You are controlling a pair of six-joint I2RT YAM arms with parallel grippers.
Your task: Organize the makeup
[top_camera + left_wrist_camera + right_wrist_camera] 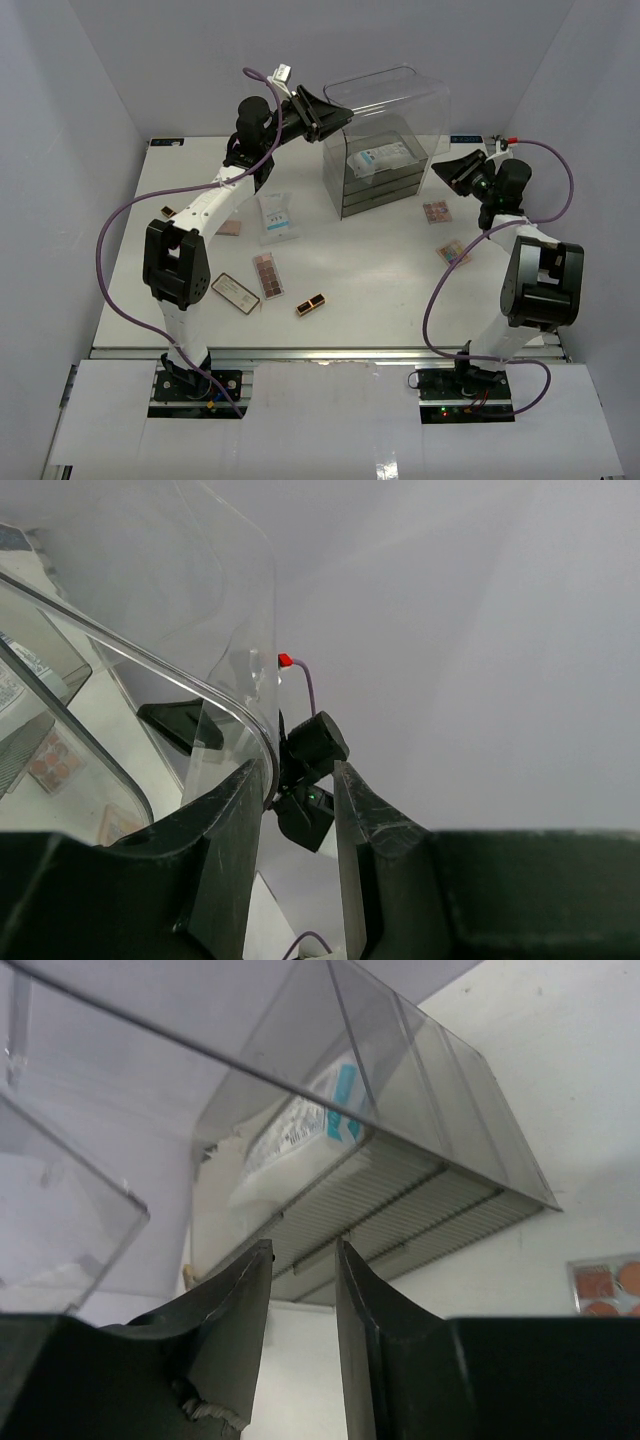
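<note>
One lipstick tube (pixel 310 305) lies flat, long axis roughly left-right; both jaws stand narrowly apart.

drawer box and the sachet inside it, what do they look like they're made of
The drawer box looks like clear rigid plastic, probably acrylic, glossy: the walls are see-through and its edges catch light. The sachet inside looks like thin flexible plastic film, white with blue print, slightly puffy; coated paper can't be ruled out.

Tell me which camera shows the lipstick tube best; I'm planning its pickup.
Top external: the lipstick tube lies unobstructed on the table, apart from the other makeup. Neither wrist view shows it; both look at the clear box.
</note>
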